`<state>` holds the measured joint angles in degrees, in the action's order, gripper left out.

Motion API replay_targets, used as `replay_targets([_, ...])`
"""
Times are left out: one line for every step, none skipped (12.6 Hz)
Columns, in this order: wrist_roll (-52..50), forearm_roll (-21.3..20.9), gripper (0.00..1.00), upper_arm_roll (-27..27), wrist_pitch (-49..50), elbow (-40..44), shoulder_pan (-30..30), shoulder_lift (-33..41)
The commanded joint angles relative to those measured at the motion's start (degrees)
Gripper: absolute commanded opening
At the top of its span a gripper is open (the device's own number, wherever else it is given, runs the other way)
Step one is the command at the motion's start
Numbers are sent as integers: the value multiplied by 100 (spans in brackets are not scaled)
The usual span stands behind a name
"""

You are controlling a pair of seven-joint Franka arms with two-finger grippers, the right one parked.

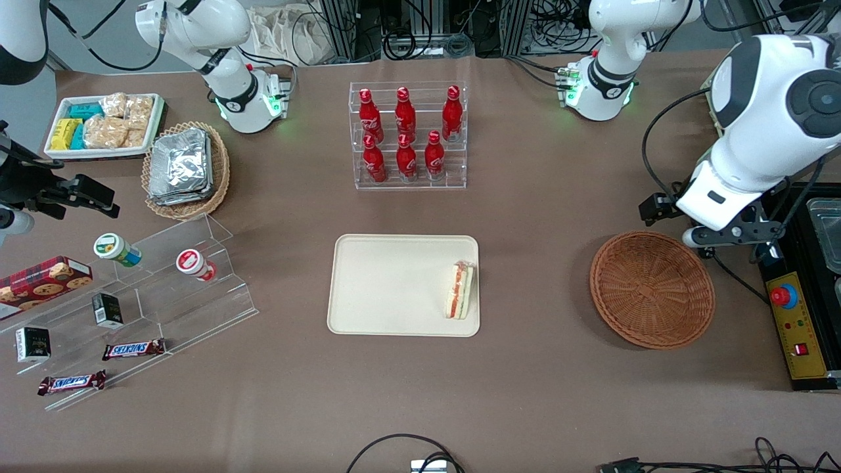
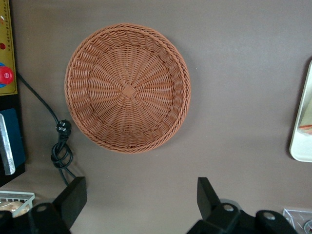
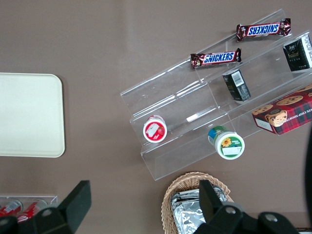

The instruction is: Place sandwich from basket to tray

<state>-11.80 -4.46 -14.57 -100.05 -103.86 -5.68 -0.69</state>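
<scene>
Presently, the sandwich (image 1: 460, 290) lay on the tray (image 1: 387, 286), at the tray's 3 o'clock edge as seen from the front camera, close to the rim on the working arm's side. It was a wedge of pale white bread, resting with its cut face upward, so that bands of orange-red and green filling ran lengthwise between the bread layers. A clear wrap covered it. In the left wrist view only a sliver of the tray (image 2: 303, 122) showed, with a trace of orange on it.

The tray was a flat cream-beige rectangle with rounded corners and a low rim, positioned at the centre of the brown worktop (image 1: 539, 394). No other item rested on it.

The basket (image 1: 652, 289), a round, shallow, reddish-brown wicker piece, sat on the worktop at 3 o'clock from the tray, well apart from it, toward the working arm's end. The wrist view showed the basket (image 2: 127, 87) with its woven floor fully exposed.

The pincer (image 2: 141, 202) hung above the worktop just beside the basket, at about 1 o'clock from it in the front view (image 1: 706, 235). Its two black fingers (image 2: 72, 197) stood wide apart, gripping nothing.

A rack of red bottles (image 1: 407, 135) stood at 12 o'clock from the tray.
</scene>
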Motion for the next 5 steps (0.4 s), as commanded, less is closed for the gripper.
replay_targets([161,33,100,-73,528,768,-109,-439])
replay_targets([143,-10,100,-90,678,1023,-56,-640])
replay_targets([143,-11,100,-108,836,1295,-47,-799])
replay_targets([143,-11,100,-108,977,1507,-47,-914])
replay_targets([135,-11,100,-108,1048,1613,-38,-976])
